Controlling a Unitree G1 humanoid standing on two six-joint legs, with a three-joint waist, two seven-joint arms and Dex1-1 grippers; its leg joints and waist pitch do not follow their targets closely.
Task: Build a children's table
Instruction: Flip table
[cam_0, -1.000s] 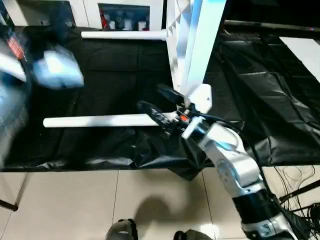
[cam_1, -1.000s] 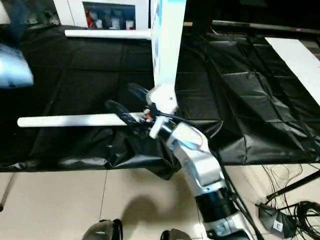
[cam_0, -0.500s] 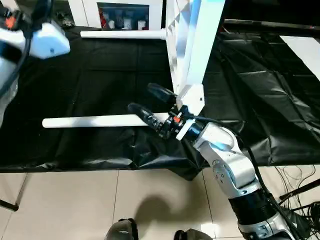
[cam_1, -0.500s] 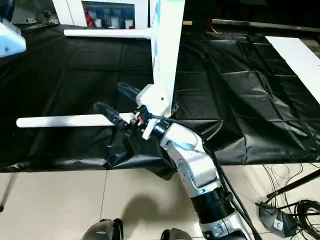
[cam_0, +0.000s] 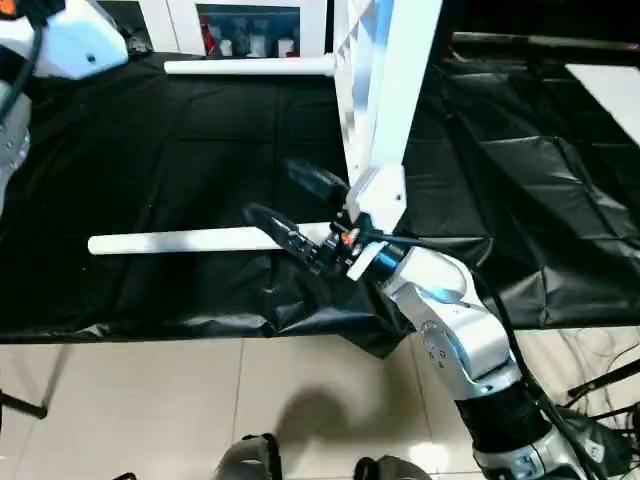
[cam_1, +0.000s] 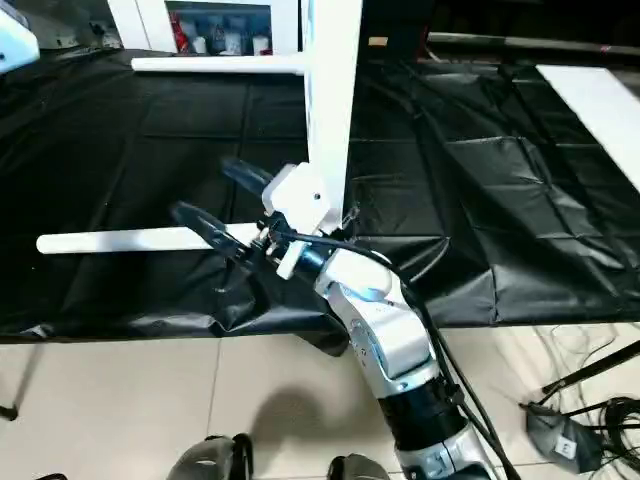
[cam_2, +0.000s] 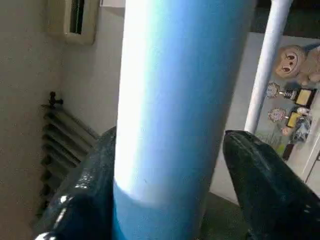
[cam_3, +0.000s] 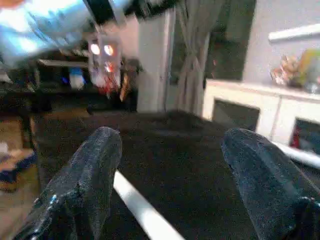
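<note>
Right pincer (cam_0: 296, 203) stands spread, its two black fingers empty in the air well above a white leg (cam_0: 185, 241) that lies flat on the black-draped worktop (cam_0: 520, 190); no pinch on it yet as far as the head views tell. Just beyond that pincer, the tabletop (cam_0: 385, 90) stands on edge, its lower corner touching the cloth right beside the wrist.

Left pincer (cam_2: 165, 165) has a pale tube (cam_2: 175, 100) between its fingers (cam_2: 80, 190), which flank it closely. I cannot tell whether they press it or merely bracket it.

Handling, as a judgement: the legs look like hollow plastic, light and stiff, smooth enough to roll or slip in a two-finger grip. Take hold near an end, across the tube, not mid-span. The tabletop looks rigid but tall and tippy on edge; steady it by its rim.

Count: one tabletop. A second leg (cam_0: 245, 68) lies beyond the tabletop's left face, well apart from the first. With the tube at the left pincer, three legs.
</note>
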